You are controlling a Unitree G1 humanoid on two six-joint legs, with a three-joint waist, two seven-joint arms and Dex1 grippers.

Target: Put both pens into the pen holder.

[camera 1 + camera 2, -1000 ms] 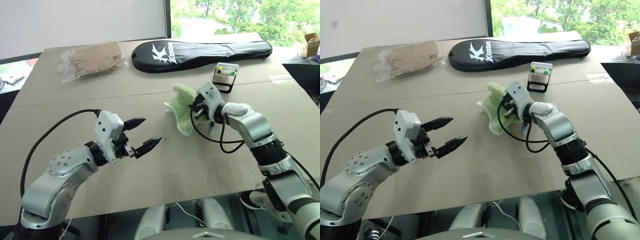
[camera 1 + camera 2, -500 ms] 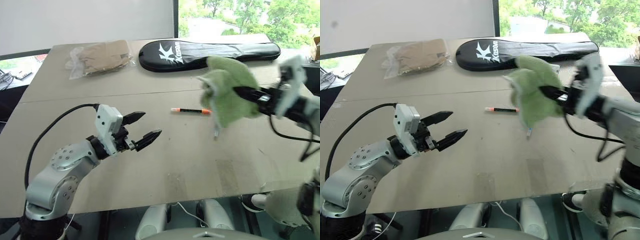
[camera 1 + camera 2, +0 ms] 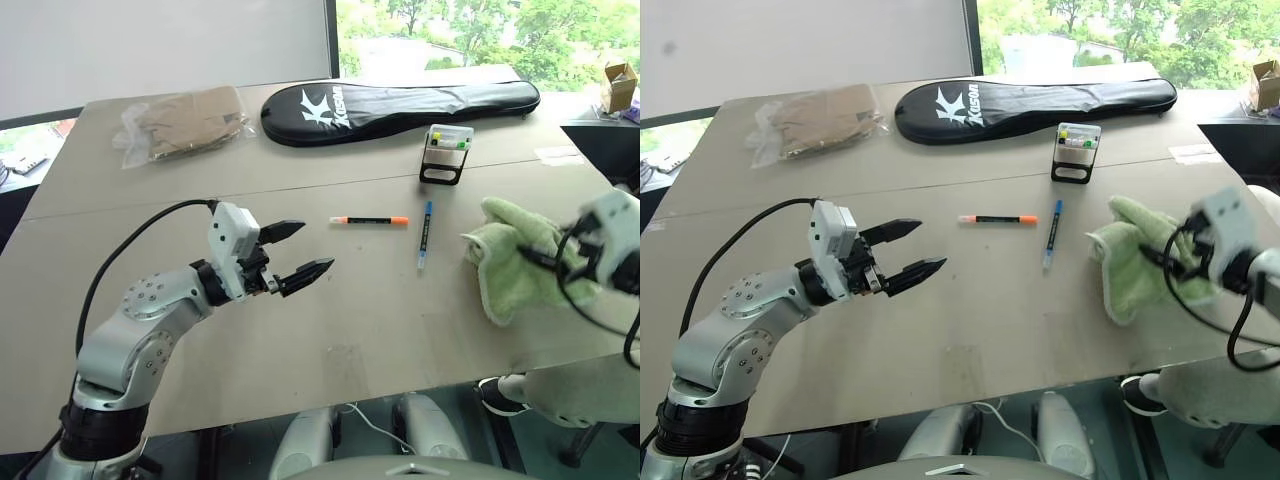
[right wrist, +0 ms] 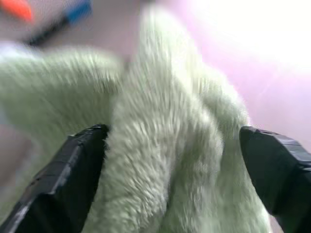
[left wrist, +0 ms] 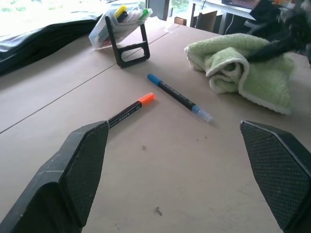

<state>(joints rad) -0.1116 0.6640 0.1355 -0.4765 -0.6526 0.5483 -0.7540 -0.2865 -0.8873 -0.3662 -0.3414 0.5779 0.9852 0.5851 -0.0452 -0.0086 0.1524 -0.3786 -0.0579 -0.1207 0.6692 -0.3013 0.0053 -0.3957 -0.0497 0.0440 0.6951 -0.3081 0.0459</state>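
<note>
Orange-capped pen [image 3: 370,220] and blue-ended pen [image 3: 425,236] lie bare mid-tabletop [image 3: 330,330], near each other but apart. Pen holder [image 3: 447,152] stands just beyond them, before the black racket bag [image 3: 400,102]. Wide open surface around the left gripper [image 3: 296,253], which hovers level, jaws spread, empty. Right gripper [image 4: 180,160] near the right edge, jaws released, green towel [image 3: 515,258] between them.

Bright window daylight; right gripper [image 3: 545,262] motion-blurred, its wrist view glary.
</note>
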